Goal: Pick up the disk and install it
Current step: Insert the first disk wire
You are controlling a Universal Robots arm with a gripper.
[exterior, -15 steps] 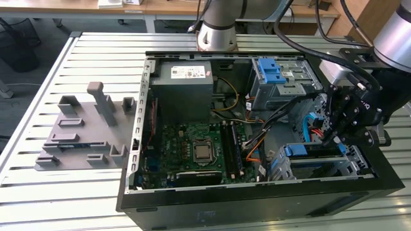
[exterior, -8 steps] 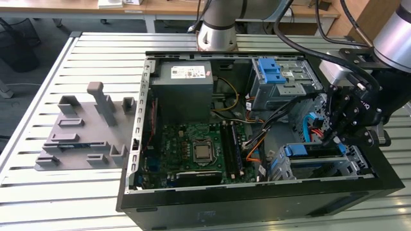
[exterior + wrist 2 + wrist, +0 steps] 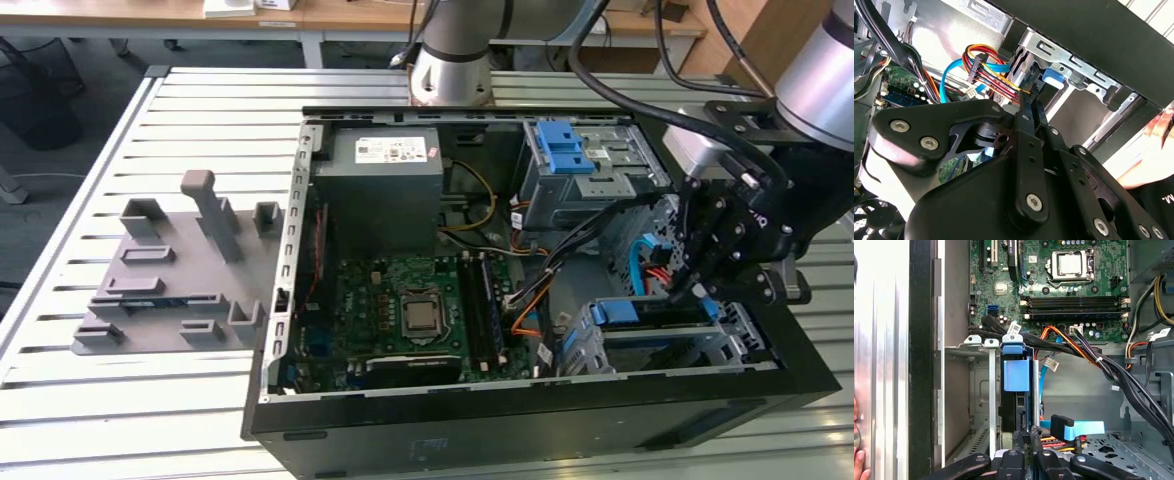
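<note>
standing in the bay: the disk (image 3: 627, 312), a flat drive in a blue plastic carrier frame, is seen set on edge in the silver metal drive cage (image 3: 727, 345) at the corner of the case nearest the exterior view's right; in the first wrist view the disk (image 3: 1015, 407) is slotted between the cage's upright metal rails, its blue tab uppermost.
gripper: the black linked gripper (image 3: 687, 290) is held just above the cage and the disk; in both wrist views its fingers are drawn narrow, with only a slim gap between the tips (image 3: 1030, 97) (image 3: 1026, 432). whether the disk's end is touched by them cannot be told.
case: the black open computer tower (image 3: 534, 420) is laid on its side on the slatted metal counter (image 3: 160, 400), with the green motherboard (image 3: 414, 310) exposed.
cables: a red, orange and yellow wire bundle (image 3: 991, 75) and a flat blue data cable (image 3: 1081, 429) are run just beside the gripper's tips.
other parts: a big grey box with a white sticker (image 3: 387, 175) is mounted at the far end of the case, and a second metal bay topped with a blue plastic latch (image 3: 567, 150) is placed beside it.
beside the case: a grey moulded fixture with upright pegs (image 3: 174, 270) is laid on the counter at the exterior view's left, well apart from the gripper.
person: a hand (image 3: 1149, 155) is seen outside the case wall.
</note>
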